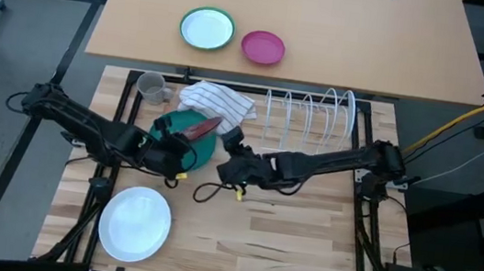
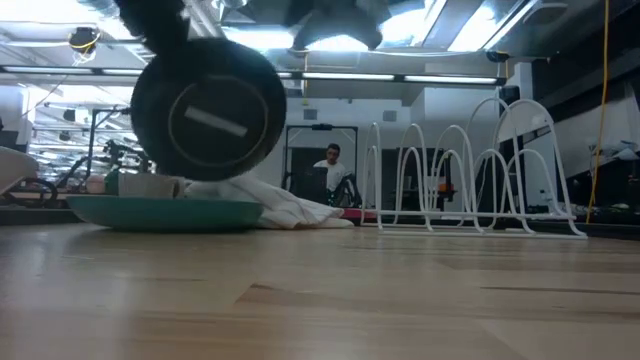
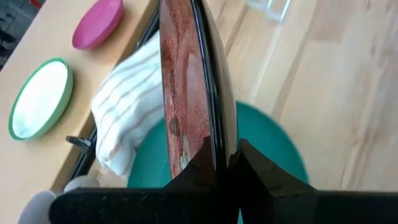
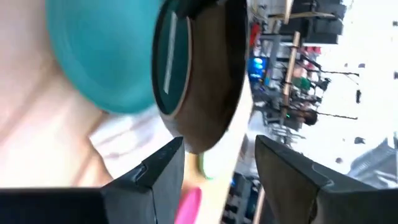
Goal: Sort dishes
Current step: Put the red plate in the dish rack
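Red plate (image 3: 186, 93): glossy, mottled red-brown face with a dark back; I see it on edge, lifted above the green plate at the mat's far left-centre.
Left gripper (image 3: 225, 163): I have its fingers clamped on the red plate's rim, one each side.
Green plate (image 1: 206, 150): teal, round, shallow, lying flat on the wood directly under the red plate.
Right gripper (image 4: 219, 160): fingers spread, holding nothing; it sits just beside the red plate, facing its dark back.
White plate (image 1: 134, 222): plain, round, flat on the near-left of the wood, well apart from the others.
Towel (image 1: 218, 101): soft striped white cloth, bunched up, touching the green plate's far edge.
Rack (image 1: 311, 114): white wire hoops, upright, beyond the right arm.
Mug (image 1: 151, 86): grey, beside the towel.
Back table: small green-rimmed plate (image 1: 207, 28) and pink bowl (image 1: 262, 47), side by side.
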